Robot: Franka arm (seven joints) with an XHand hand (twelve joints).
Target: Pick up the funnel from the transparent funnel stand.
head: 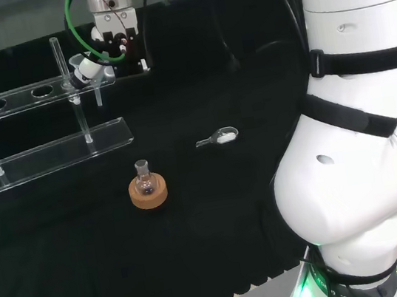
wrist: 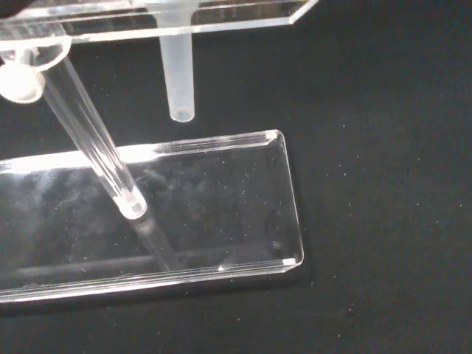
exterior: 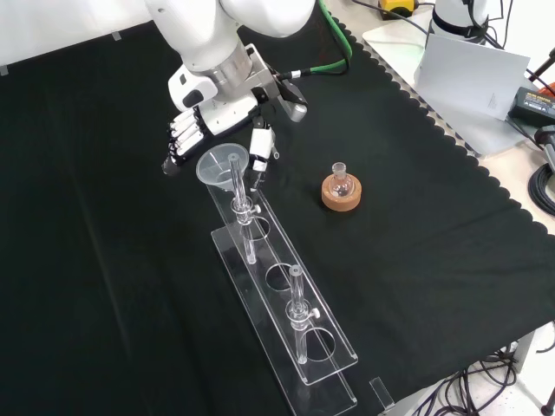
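A clear plastic funnel [exterior: 218, 165] sits in the end hole of the transparent stand [exterior: 286, 303], its stem [wrist: 179, 81] hanging through the upper shelf above the base plate [wrist: 184, 214]. In the head view the funnel [head: 87, 65] is at the stand's [head: 42, 153] right end. The black and white hand [exterior: 192, 121] hovers right at the funnel, with its fingers [exterior: 178, 140] fairly straight on one side of the rim and a white part of the hand on the other. I see no finger closed on the funnel. The hand [head: 116, 35] is just behind the funnel in the head view.
A small round flask on a cork ring [head: 147, 189] stands in front of the stand's end, seen also in the front view [exterior: 340, 191]. A small scoop with white powder [head: 221, 137] lies to its right. The stand's upright rods [exterior: 297, 308] rise along its length.
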